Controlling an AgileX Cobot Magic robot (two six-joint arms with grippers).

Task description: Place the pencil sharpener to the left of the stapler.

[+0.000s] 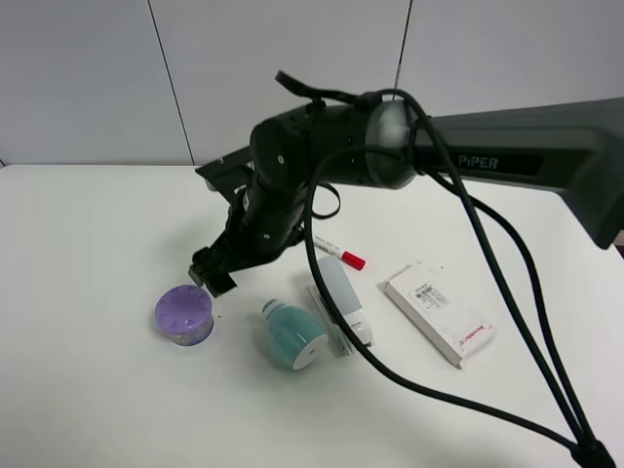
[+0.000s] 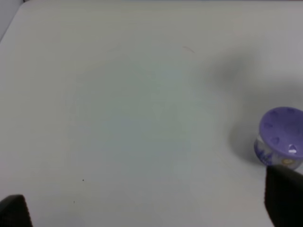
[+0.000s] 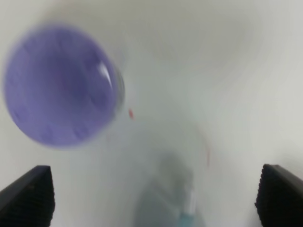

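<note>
- Two dark fingertips [image 3: 28, 196] sit at opposite edges of the right wrist view, so the right gripper [image 1: 213, 270] has its jaws spread wide with nothing between them.
- It hangs a hand's width above the white table [image 1: 88, 390], reached across the middle and over to the left part of the high view, right beside the purple round container [image 1: 183, 314].
- Between those spread tips, the right wrist view shows the purple container [image 3: 59, 85] large and blurred, plus a smeared teal shape [image 3: 165, 208] that is the pencil sharpener.
- Over to the left gripper [image 2: 151, 213]: only two dark finger corners [image 2: 284, 198] show at the frame edges, well apart, jaws open and empty above bare tabletop, with the purple container [image 2: 280, 137] near one finger.
- Now the sharpener itself [image 1: 292, 334]: teal body lying on its side on the table, white round face toward the camera, small knob end pointing away.
- It lies just left of the stapler [image 1: 341, 302], close but whether they touch is hard to tell.
- Behind the stapler, a marker with a red cap [image 1: 341, 253] pokes out from under the arm.
- Off to the right, well apart, a flat white box [image 1: 439, 312] lies at an angle.
</note>
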